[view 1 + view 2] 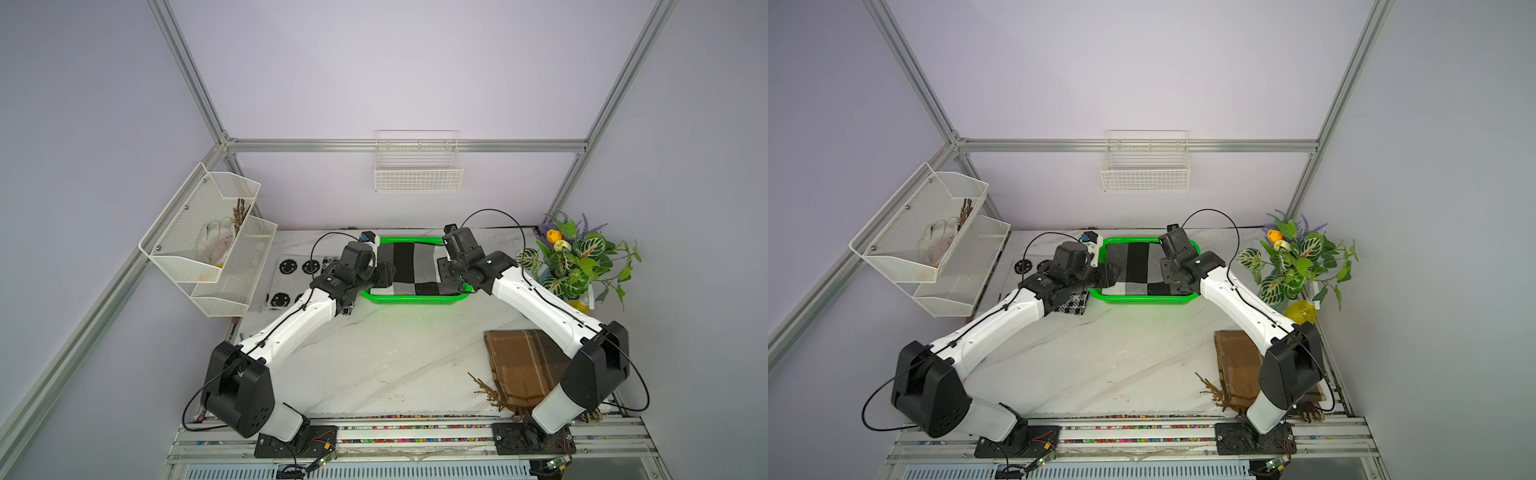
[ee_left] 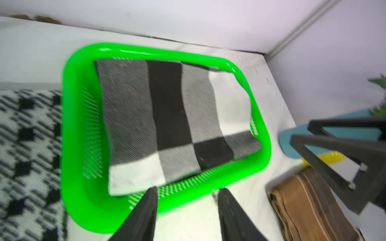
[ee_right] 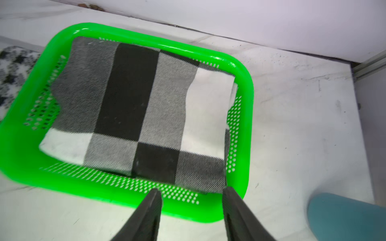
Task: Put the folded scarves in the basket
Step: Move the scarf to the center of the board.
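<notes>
Two pincers, both w/ fingers set apart and nothing btw them: L pincer [image 2: 186, 189] at the basket's [image 2: 71, 129] left end, R pincer [image 3: 191, 191] at its right end. Btw the two lies the folded scarf [image 3: 137, 104], blk/grey/wht check, flat inside the green basket and filling most of its floor. Its wht edge sits against the wall at the right end. In each wrist view the fingertips show at the basket's long front side, in the R one with one tip just beside a scarf corner; touching or not, can't tell.

Count: 1 green basket, 1 check scarf in it. 1 brown plaid scarf [image 1: 523, 365] w/ fringe, folded, on the worktop [image 1: 395, 345] near the R arm's base, well apart from the basket. 1 blk/wht houndstooth cloth [image 2: 27, 156] just beside the basket's left end, partly under the L arm in both top views. 1 potted plant [image 1: 577, 257] at the worktop's right edge.

Other containers: wht wire basket [image 1: 417, 166] on the back wall. Wht mesh 2-tier rack [image 1: 208, 237] on the left wall, upper tier w/ a pale lump and brown twiggy bits, too small to ID.
</notes>
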